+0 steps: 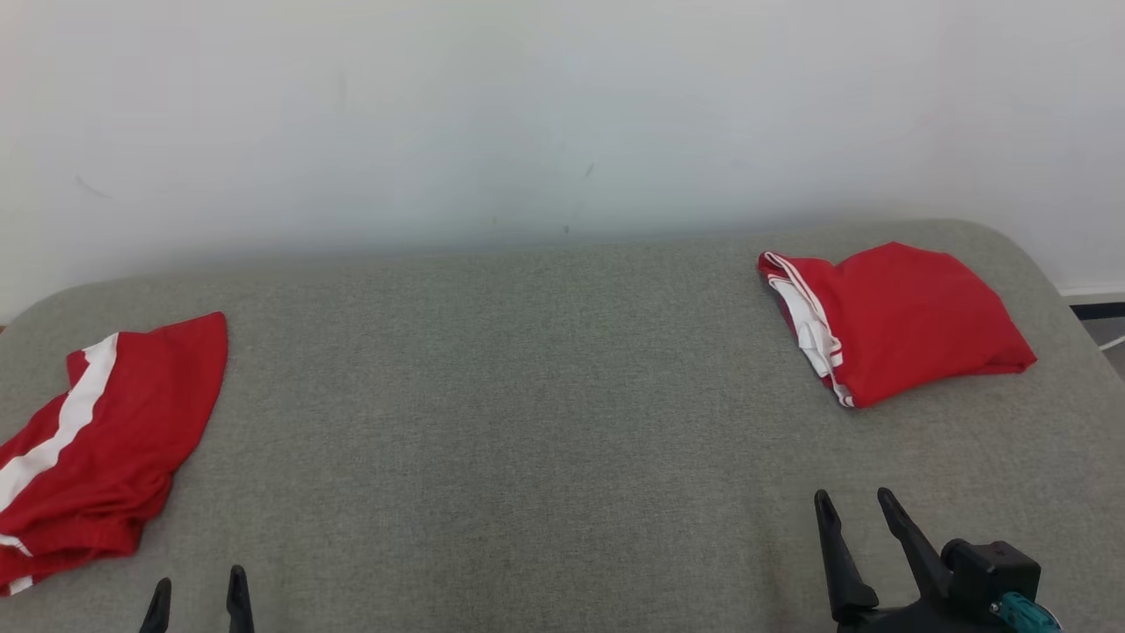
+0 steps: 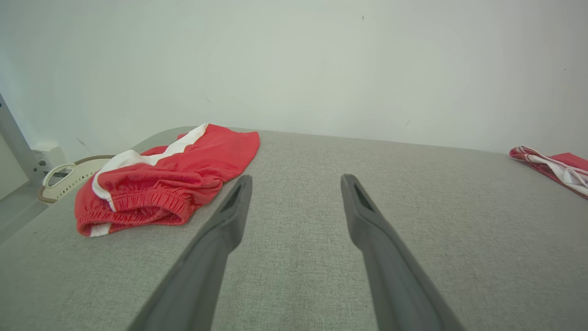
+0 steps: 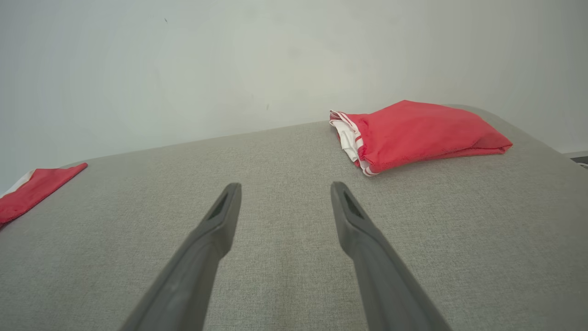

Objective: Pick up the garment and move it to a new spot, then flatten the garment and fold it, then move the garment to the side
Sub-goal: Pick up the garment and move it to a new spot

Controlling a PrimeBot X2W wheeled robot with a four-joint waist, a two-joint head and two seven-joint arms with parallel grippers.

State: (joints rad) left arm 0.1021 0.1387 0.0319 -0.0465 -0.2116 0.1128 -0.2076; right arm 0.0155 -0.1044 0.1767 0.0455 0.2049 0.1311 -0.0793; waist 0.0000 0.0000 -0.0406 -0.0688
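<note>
Both released, nothing held: left end effector [image 1: 198, 580] at bottom left of the head view, right end effector [image 1: 852, 497] at lower right. Target is probably the crumpled red shorts [image 1: 114, 431] at the left edge of the grey surface [image 1: 527, 396]. The folded garment [image 1: 905, 321] at upper right looks done. Suggest the left arm pinches the bunched waistband [image 2: 138, 202] and lifts clear before carrying to centre.
</note>
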